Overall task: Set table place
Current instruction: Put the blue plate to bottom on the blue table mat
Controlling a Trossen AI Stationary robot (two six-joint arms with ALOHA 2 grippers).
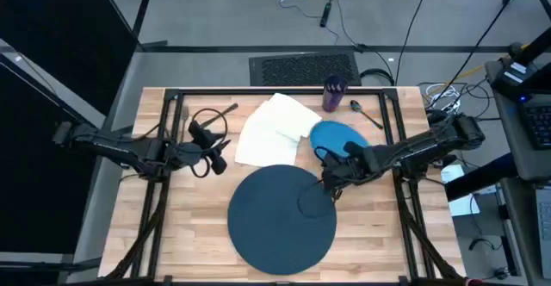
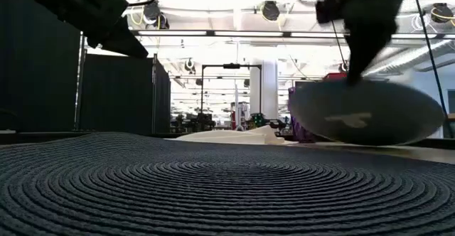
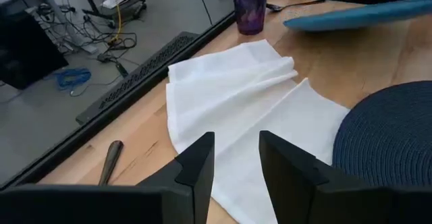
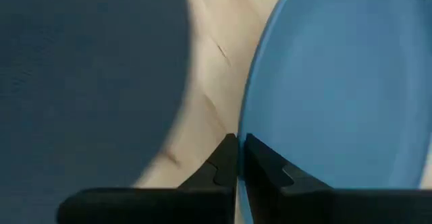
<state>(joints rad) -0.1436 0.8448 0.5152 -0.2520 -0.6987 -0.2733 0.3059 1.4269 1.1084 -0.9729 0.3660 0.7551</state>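
My right gripper (image 1: pixel 331 176) is shut on the bright blue plate (image 1: pixel 336 137), which hangs tilted above the table, just beyond the far right rim of the dark navy disc (image 1: pixel 282 219). The low view shows the plate's underside (image 2: pixel 366 111). The white napkin (image 1: pixel 275 129) lies crumpled on the table (image 1: pixel 198 234), beyond the disc. A purple cup (image 1: pixel 334 94) stands at the far edge, with a spoon (image 1: pixel 366 114) on the table to its right. My left gripper (image 1: pixel 215 157) hovers open over the napkin's left edge (image 3: pixel 243 109), touching nothing. My right gripper pinches the plate's rim (image 4: pixel 244 126) between its two fingers, on the side nearest the navy disc. The fingers reach in from the table's right, slanting down. The plate is lifted clear and tilted, the held rim (image 2: pixel 353 81) highest.
A dark-handled utensil (image 1: pixel 219 114) lies on the table left of the napkin, and its handle (image 3: pixel 111 160) shows in the left wrist view. Black frame bars (image 1: pixel 172 105) run along the table's far edge and sides. Bare wood shows left and right of the disc.
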